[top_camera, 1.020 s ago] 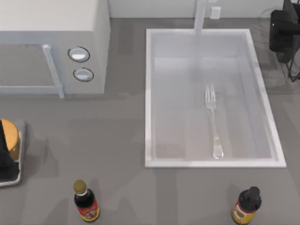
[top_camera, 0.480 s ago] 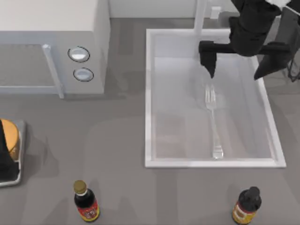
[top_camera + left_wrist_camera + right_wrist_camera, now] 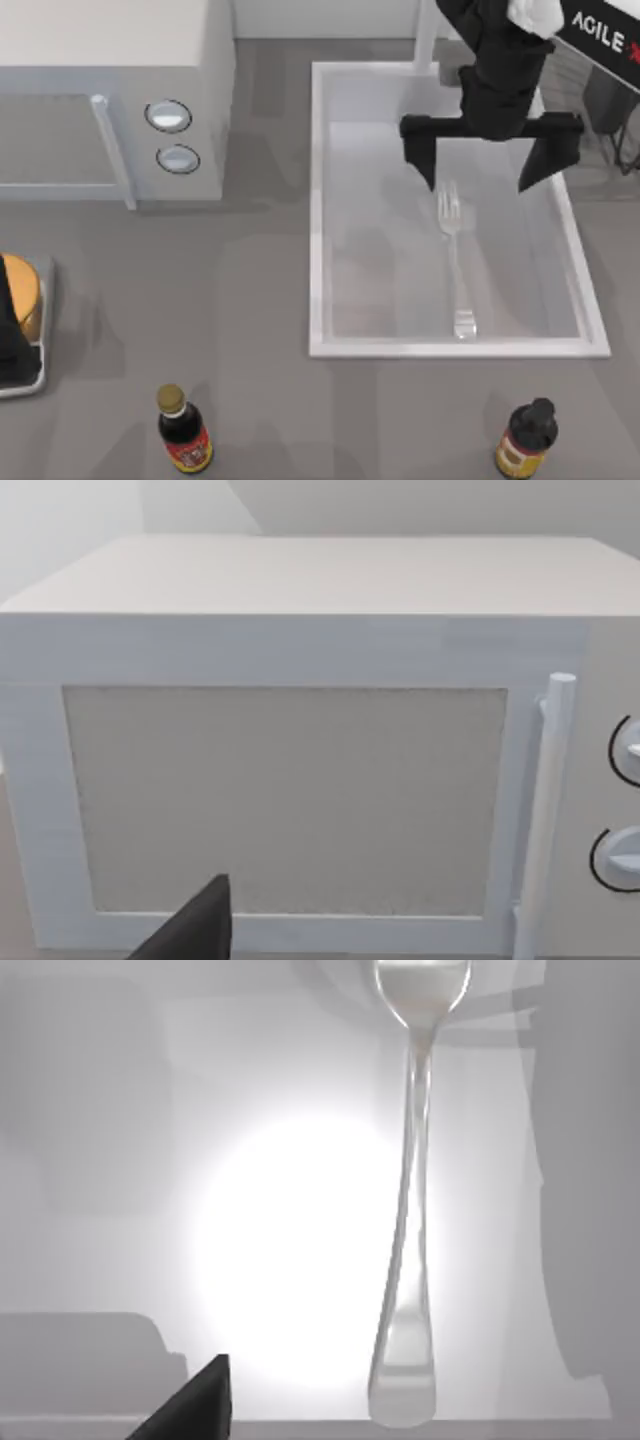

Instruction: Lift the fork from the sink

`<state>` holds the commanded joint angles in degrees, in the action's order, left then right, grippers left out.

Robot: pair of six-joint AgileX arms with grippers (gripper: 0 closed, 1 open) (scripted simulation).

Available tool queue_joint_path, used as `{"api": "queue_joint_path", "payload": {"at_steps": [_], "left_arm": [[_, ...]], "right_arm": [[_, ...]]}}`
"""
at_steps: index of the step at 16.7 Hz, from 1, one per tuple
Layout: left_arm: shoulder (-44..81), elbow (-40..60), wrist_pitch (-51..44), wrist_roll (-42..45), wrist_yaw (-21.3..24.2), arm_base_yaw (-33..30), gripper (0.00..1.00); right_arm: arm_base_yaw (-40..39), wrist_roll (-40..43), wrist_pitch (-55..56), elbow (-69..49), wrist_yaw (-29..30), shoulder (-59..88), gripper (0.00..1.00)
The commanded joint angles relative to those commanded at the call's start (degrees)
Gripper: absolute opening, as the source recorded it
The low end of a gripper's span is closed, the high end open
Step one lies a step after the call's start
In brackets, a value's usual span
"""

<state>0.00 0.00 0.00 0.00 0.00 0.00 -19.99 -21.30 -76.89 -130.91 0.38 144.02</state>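
Right tool poised over the sink, fork not yet touched.

Left of the sink (image 3: 318, 200) stands the microwave (image 3: 110, 90); the left arm is parked facing it, its tool's state untellable. In the sink the fork (image 3: 455, 260) lies flat, tines toward the faucet post (image 3: 428, 35). The right tool (image 3: 482, 155) hangs spread wide and empty just above the tines. The thin, glossy handle could slip from a closing pinch. How high the tool sits is probably well clear, but hard to judge.

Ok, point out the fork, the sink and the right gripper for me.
fork (image 3: 455, 262), top view, middle of its handle.
sink (image 3: 316, 200), top view, left rim.
right gripper (image 3: 482, 170), top view, midway between its spread fingers.
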Motion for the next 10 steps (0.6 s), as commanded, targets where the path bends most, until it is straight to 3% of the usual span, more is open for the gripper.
{"api": "queue_joint_path", "payload": {"at_steps": [5,10], "left_arm": [[0.0,0.0,0.0,0.0,0.0,0.0,1.00],[0.0,0.0,0.0,0.0,0.0,0.0,1.00]], "right_arm": [[0.3,0.0,2.3,1.8,0.0,0.8,1.00],[0.1,0.0,15.3,9.3,0.1,5.5,1.00]]}}
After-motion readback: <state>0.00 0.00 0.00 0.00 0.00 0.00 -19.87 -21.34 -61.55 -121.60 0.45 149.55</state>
